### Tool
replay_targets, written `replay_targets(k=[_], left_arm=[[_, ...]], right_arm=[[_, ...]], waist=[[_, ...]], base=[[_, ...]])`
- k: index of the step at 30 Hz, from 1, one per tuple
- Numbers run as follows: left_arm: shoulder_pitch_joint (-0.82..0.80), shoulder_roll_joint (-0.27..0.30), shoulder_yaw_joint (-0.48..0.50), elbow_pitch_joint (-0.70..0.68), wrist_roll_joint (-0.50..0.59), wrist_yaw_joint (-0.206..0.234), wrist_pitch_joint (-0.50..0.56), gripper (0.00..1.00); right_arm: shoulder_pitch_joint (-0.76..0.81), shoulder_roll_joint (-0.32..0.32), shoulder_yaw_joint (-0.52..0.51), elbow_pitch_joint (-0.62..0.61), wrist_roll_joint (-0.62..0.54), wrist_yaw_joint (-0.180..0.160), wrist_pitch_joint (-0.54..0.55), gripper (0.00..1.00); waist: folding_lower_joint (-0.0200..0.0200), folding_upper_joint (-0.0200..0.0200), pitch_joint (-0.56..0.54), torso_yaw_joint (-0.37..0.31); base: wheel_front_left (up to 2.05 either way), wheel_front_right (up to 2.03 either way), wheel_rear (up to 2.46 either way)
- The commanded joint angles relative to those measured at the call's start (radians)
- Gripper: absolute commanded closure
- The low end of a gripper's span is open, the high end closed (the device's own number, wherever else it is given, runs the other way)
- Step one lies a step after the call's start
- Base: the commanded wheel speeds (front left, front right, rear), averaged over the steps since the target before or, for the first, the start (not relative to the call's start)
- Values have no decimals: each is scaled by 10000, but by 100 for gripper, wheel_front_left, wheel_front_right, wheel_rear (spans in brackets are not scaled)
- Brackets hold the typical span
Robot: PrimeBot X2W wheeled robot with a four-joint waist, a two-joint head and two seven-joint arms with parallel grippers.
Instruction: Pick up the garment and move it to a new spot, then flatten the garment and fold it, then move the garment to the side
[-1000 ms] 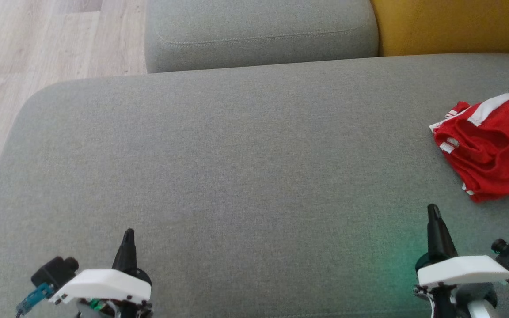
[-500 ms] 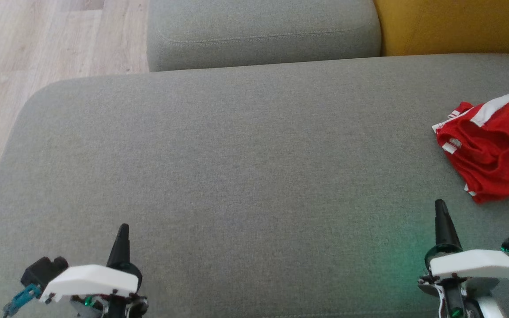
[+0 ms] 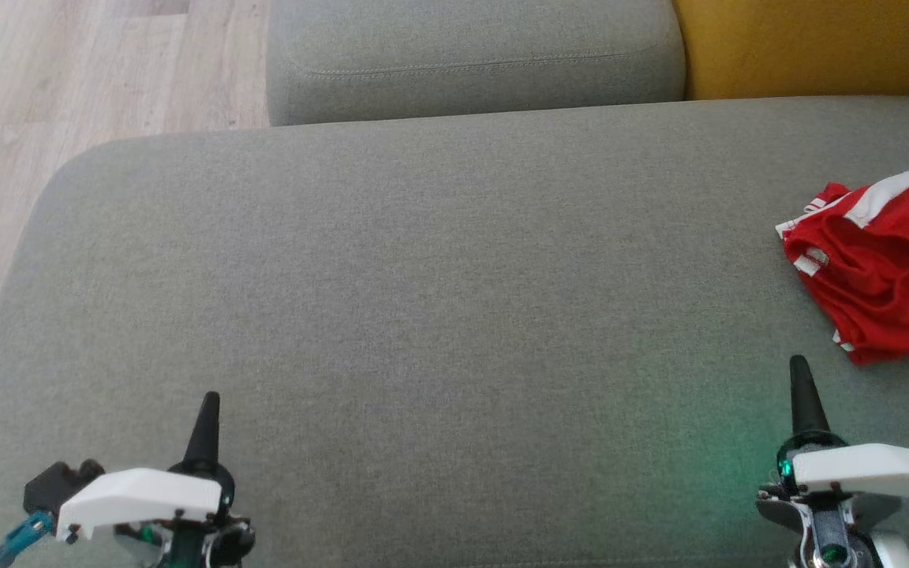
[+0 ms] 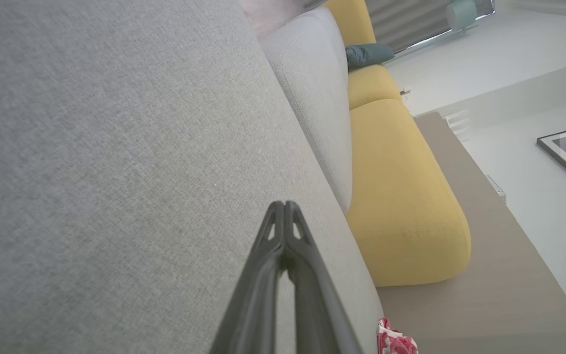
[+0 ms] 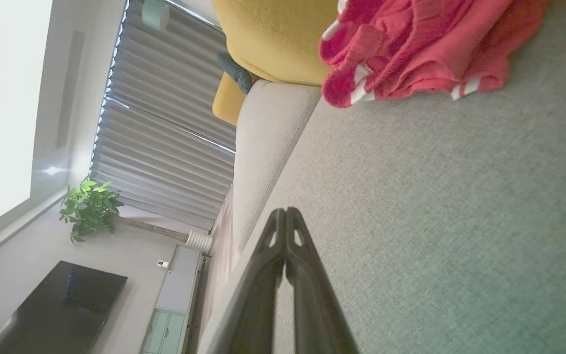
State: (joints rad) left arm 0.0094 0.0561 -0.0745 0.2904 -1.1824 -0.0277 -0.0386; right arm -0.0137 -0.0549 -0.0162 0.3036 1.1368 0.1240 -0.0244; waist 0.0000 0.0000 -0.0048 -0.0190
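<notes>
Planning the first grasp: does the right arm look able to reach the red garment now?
Probably yes: only bare cushion separates the right gripper from the red garment, though its fingers are shut.

Both closed: left tool (image 3: 208, 401), right tool (image 3: 798, 364)

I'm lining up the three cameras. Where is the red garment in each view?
Head view: the red garment at the right edge, on the grey seat.
Left wrist view: a small scrap of it at the bottom edge, right of centre.
Right wrist view: top right, crumpled.
Shared landmark: the yellow cushion beyond it.
</notes>
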Motion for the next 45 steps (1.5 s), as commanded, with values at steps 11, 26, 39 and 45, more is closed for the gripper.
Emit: replay_targets(k=[11, 26, 39, 45], left_arm=[[-762, 142, 693, -397, -1369, -353, 390, 100], [-936, 139, 1106, -426, -2763, -656, 799, 100], [-1099, 133, 1495, -453, -4056, -937, 1183, 100], [-1153, 126, 1628, -462, -4473, -1030, 1314, 100]], right_arm=[[-687, -176, -133, -442, 1526, 51, 331, 100], [-789, -169, -382, -515, 3061, 58, 696, 100], [-886, -159, -619, -583, 4485, 65, 1040, 100], [-918, -151, -703, -604, 4945, 67, 1158, 100]], waist=[[0, 0, 23, 54], [0, 0, 48, 115], [0, 0, 72, 171], [0, 0, 80, 190]], base=[[0, 0, 0], [0, 0, 0], [0, 0, 0], [0, 0, 0]])
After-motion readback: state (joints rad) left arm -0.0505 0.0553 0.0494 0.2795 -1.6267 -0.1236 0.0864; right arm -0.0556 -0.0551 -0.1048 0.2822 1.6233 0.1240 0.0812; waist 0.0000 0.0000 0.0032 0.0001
